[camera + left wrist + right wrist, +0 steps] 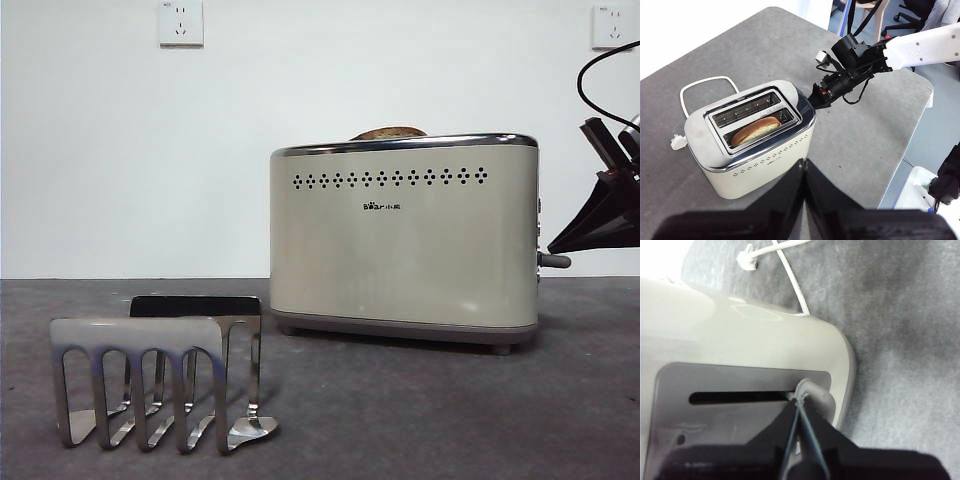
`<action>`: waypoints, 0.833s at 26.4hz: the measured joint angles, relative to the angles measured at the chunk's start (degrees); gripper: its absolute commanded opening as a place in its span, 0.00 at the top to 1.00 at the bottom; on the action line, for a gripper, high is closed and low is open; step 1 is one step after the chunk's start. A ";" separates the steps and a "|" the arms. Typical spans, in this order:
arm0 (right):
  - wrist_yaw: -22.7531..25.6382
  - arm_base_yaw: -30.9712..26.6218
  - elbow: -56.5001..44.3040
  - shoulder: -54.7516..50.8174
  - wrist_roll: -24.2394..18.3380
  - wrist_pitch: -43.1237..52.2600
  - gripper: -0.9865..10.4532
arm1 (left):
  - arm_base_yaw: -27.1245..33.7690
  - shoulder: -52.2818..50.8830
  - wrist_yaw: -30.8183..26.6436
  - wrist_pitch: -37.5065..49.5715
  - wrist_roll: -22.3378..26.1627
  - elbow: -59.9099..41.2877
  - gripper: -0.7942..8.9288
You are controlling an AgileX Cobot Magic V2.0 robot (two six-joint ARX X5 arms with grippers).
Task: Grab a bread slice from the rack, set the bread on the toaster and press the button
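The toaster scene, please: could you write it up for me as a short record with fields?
slice of bread: in the toaster's slot nearer the dotted side, domed crust showing above the rim
toaster: upright on the grey table, its other slot empty
button: lever at the narrow end, low in its track
right hand: shut, tips on the button
left hand: shut, held above the toaster, holding nothing
rack: no bread in it, standing apart from the toaster
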 measured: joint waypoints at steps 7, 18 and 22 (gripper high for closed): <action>0.02 0.07 0.09 0.00 0.02 0.04 0.92 | 0.00 0.00 0.00 0.00 0.02 0.00 0.93; -0.44 0.07 0.09 -0.04 0.02 0.28 0.92 | 0.00 0.00 0.00 0.00 0.04 0.00 0.93; -0.35 0.17 1.46 0.22 0.02 -1.44 0.92 | 0.00 0.00 0.00 0.00 0.09 -0.02 0.93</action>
